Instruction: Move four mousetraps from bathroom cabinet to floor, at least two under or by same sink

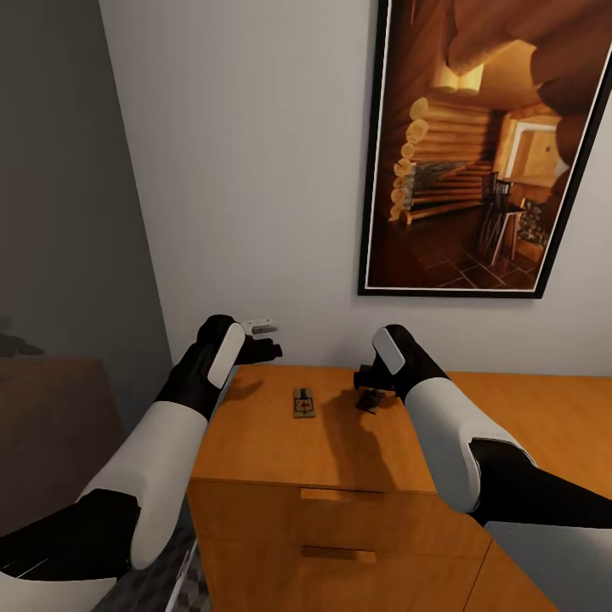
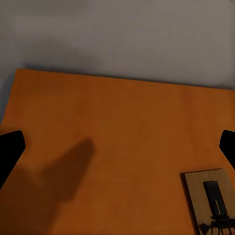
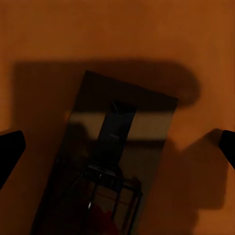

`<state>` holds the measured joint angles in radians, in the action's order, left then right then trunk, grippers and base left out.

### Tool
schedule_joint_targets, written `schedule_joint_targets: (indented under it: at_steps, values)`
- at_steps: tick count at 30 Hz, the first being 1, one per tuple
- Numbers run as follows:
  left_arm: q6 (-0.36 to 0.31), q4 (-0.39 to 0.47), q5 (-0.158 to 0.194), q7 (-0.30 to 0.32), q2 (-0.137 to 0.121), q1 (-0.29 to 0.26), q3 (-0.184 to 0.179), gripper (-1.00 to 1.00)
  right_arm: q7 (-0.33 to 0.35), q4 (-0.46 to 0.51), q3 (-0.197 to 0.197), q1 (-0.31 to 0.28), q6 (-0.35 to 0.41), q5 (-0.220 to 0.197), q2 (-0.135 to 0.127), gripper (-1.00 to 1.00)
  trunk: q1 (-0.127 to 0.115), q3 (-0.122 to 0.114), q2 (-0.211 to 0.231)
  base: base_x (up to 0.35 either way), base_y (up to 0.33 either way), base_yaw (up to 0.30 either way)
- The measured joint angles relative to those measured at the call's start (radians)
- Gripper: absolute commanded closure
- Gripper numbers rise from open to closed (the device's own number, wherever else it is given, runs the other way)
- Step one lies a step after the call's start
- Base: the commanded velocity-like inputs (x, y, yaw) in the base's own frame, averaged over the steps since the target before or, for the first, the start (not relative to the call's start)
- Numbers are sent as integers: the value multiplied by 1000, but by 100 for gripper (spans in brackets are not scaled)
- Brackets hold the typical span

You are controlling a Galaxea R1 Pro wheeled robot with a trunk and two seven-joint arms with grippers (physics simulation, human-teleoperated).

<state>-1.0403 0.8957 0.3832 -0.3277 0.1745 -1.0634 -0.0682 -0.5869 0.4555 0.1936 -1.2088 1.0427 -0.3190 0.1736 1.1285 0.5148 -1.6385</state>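
right gripper (image 3: 117, 142) fingers spread wide, poised over a mousetrap (image 3: 105, 166) on the cabinet (image 1: 340, 442) top — light, stiff wood, likely best pinched across its long edges, clear of the wire. left gripper (image 2: 117, 147) wide too — another mousetrap (image 1: 304, 402) lies between the arms.

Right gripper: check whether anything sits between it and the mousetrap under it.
Nothing visible does. The right gripper hangs open over the mousetrap on the cabinet top, with bare wood and shadow around it. A second mousetrap lies apart, towards the left arm.
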Motion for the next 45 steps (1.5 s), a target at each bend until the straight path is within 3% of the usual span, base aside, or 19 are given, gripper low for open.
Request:
schedule_joint_targets:
  at_steps: [6,45]
  values:
    - [0,1,0,0,0,0,0,-100,-1,-3,-2,0,4,16,0,-100,0,0,0,-72,0,0]
    - [1,-1,0,0,0,1,0,-100,4,-2,3,0,4,20,0,-100,0,0,0,-13,0,0]
